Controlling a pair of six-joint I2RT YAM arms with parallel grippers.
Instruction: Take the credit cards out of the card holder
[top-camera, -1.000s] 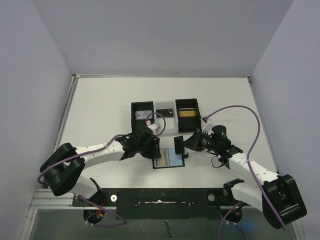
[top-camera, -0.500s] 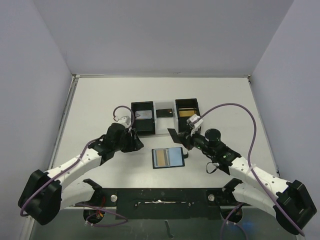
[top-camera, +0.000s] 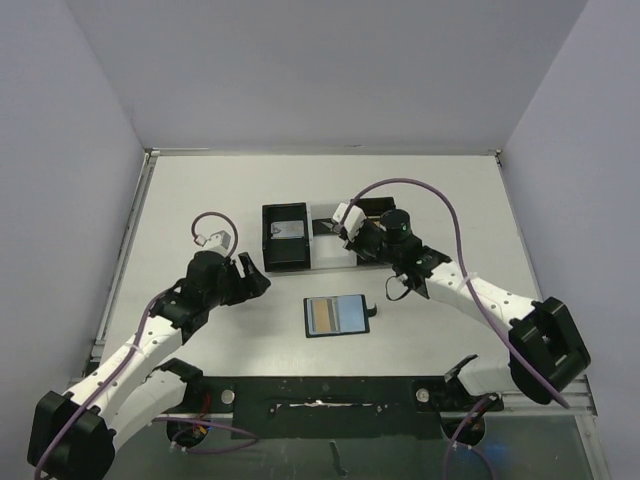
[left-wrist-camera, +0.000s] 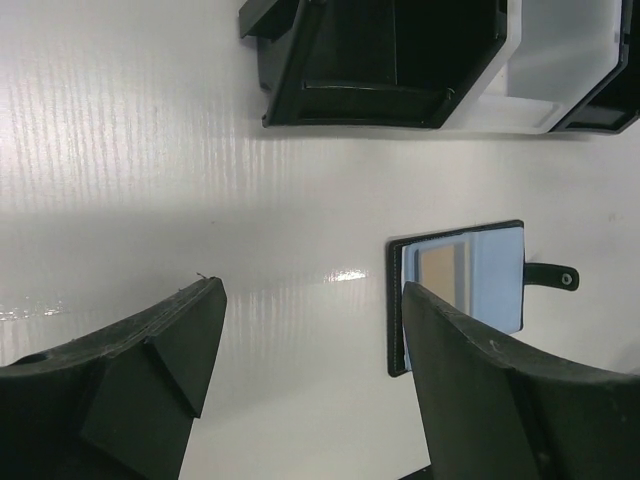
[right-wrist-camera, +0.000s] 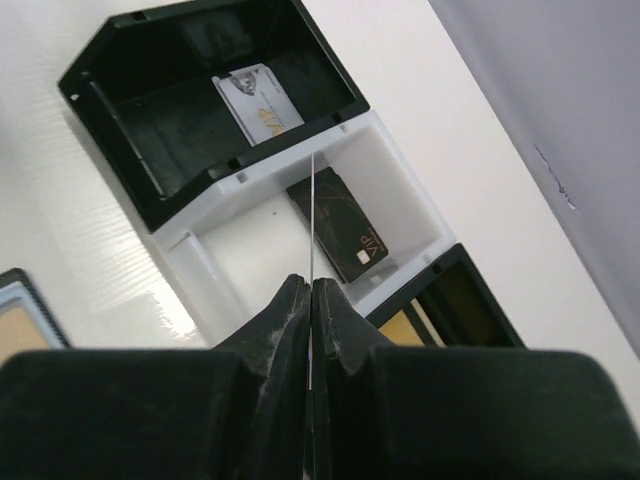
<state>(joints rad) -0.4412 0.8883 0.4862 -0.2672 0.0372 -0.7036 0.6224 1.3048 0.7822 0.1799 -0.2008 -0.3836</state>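
Note:
The card holder (top-camera: 337, 316) lies open on the table, black with blue-grey pockets and a small tab on its right. A gold-tan card (left-wrist-camera: 440, 276) sits in a pocket of the holder (left-wrist-camera: 465, 290). My left gripper (top-camera: 252, 278) is open and empty, left of the holder and apart from it; it also shows in the left wrist view (left-wrist-camera: 310, 340). My right gripper (top-camera: 347, 225) is shut on a thin card (right-wrist-camera: 312, 200) seen edge-on, held upright over the white middle box (right-wrist-camera: 250, 250). In the right wrist view the jaws (right-wrist-camera: 311, 285) pinch its lower edge.
Three open boxes stand in a row at the back. The left black box (top-camera: 286, 238) holds a pale card (right-wrist-camera: 258, 100). The white box holds a black card (right-wrist-camera: 340, 230). The right black box (right-wrist-camera: 450, 300) holds a gold card (right-wrist-camera: 405, 328).
My right gripper has carried the card from beside the holder back to above the white box. My left arm has drawn back to the left, away from the holder.

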